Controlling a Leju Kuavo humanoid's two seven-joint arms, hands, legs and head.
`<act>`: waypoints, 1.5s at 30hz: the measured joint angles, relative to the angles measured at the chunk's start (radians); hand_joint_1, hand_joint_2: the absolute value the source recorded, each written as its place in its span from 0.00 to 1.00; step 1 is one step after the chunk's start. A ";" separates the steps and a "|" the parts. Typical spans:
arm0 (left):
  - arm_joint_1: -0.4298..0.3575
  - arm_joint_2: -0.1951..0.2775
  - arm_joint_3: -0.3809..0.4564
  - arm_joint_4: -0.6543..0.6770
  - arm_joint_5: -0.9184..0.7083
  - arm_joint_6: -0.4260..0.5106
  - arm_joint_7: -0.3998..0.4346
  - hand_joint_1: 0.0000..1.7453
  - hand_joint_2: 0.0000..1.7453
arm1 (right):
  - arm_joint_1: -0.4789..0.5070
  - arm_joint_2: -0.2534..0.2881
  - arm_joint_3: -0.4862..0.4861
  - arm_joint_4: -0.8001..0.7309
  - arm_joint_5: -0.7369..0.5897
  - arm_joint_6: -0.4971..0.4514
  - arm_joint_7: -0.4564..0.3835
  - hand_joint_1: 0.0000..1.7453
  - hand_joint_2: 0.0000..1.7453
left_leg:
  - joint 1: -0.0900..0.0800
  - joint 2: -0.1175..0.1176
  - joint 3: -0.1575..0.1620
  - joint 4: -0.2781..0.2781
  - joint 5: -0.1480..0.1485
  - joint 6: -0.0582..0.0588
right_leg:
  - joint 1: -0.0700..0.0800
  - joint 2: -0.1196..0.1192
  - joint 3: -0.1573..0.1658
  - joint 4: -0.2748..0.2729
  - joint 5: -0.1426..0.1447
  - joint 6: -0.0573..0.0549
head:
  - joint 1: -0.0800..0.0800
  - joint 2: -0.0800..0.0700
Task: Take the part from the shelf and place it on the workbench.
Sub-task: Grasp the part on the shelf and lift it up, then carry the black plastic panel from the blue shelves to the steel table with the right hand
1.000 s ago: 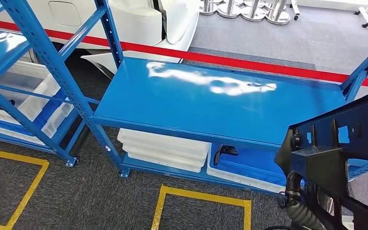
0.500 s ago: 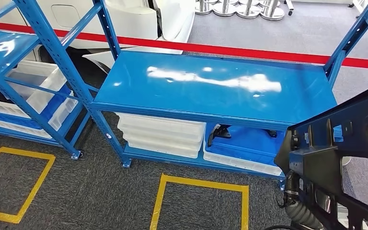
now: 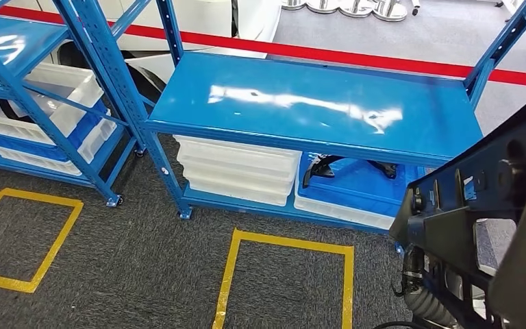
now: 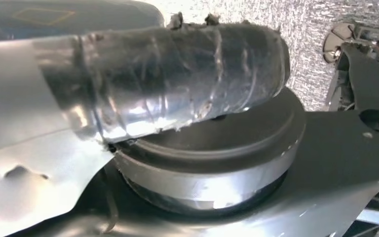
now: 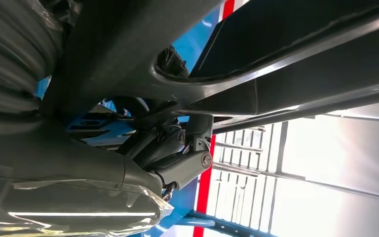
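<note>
The part (image 3: 483, 199) is a large black metal bracket with cut-out holes, raised at the lower right of the head view. My right hand (image 5: 172, 153) grips it from below, its dark fingers curled against the part's (image 5: 286, 74) underside. The blue shelf top (image 3: 315, 103) lies ahead and to the left of the part, bare and glossy. In the left wrist view my left hand (image 4: 177, 74) shows its taped grey thumb across a round dark collar. Whether the left hand holds anything is unclear.
Under the shelf top stand stacked white bins (image 3: 236, 171) and a blue bin (image 3: 356, 181) with black parts in it. A blue shelf rack (image 3: 27, 103) with white bins stands at the left. Yellow floor squares (image 3: 284, 240) mark the grey carpet, with a red line (image 3: 356, 55) behind.
The whole picture has shifted: the camera has moved, and the shelf now sits more centred and squarer. The black part stays in my right hand and stands slightly higher in the picture.
</note>
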 joint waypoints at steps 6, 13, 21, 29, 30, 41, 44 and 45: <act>-0.003 -0.002 0.000 -0.005 0.000 -0.006 0.001 0.00 0.00 | -0.001 0.000 0.000 0.008 0.000 0.000 0.000 1.00 1.00 | 0.003 0.002 -0.087 0.026 0.050 -0.019 | -0.010 0.000 0.171 -0.137 0.066 0.007 | 0.000 0.000; -0.004 0.000 0.000 -0.007 0.000 -0.006 0.004 0.00 0.00 | -0.001 0.000 0.000 0.013 -0.003 0.000 0.004 1.00 1.00 | 0.003 -0.005 -0.143 0.113 -0.001 -0.056 | -0.010 -0.005 0.202 -0.257 0.078 -0.048 | -0.003 0.000; -0.002 0.002 0.000 -0.007 -0.001 -0.003 -0.001 0.00 0.00 | 0.002 0.000 0.000 0.021 -0.006 0.000 0.012 1.00 1.00 | -0.011 -0.009 -0.014 0.139 -0.046 -0.017 | 0.012 0.001 0.121 -0.250 0.145 -0.055 | -0.007 0.000; 0.002 -0.005 0.000 -0.007 -0.004 0.001 0.000 0.00 0.00 | 0.008 -0.006 -0.001 0.024 -0.013 0.000 0.019 1.00 1.00 | -0.006 -0.004 0.008 -0.019 0.008 0.005 | 0.011 0.012 0.049 -0.121 0.056 -0.011 | -0.001 0.000; 0.001 -0.006 0.000 -0.008 -0.004 0.001 0.001 0.00 0.00 | 0.008 -0.007 -0.002 0.026 -0.013 0.000 0.020 1.00 1.00 | -0.005 -0.002 -0.008 -0.017 0.018 0.007 | 0.008 0.010 0.033 -0.053 0.005 -0.005 | 0.001 0.000; -0.004 -0.008 0.000 -0.015 -0.004 -0.008 0.003 0.00 0.00 | 0.013 -0.022 0.003 0.036 -0.006 -0.008 0.052 1.00 1.00 | -0.009 -0.002 -0.128 0.020 0.125 -0.030 | 0.007 -0.001 0.285 -0.288 0.036 -0.030 | 0.000 0.000; -0.003 -0.006 0.000 -0.015 -0.004 -0.008 0.004 0.00 0.00 | 0.014 -0.024 0.004 0.039 -0.006 -0.008 0.054 1.00 1.00 | -0.005 -0.006 -0.161 0.122 0.005 -0.046 | 0.001 -0.008 0.244 -0.289 0.070 -0.047 | -0.003 0.000; -0.003 -0.005 0.000 -0.015 -0.004 -0.008 0.005 0.00 0.00 | 0.014 -0.024 0.004 0.040 -0.006 -0.008 0.054 1.00 1.00 | -0.004 -0.006 -0.175 0.193 -0.055 -0.049 | 0.001 -0.008 0.227 -0.288 0.083 -0.050 | -0.004 0.000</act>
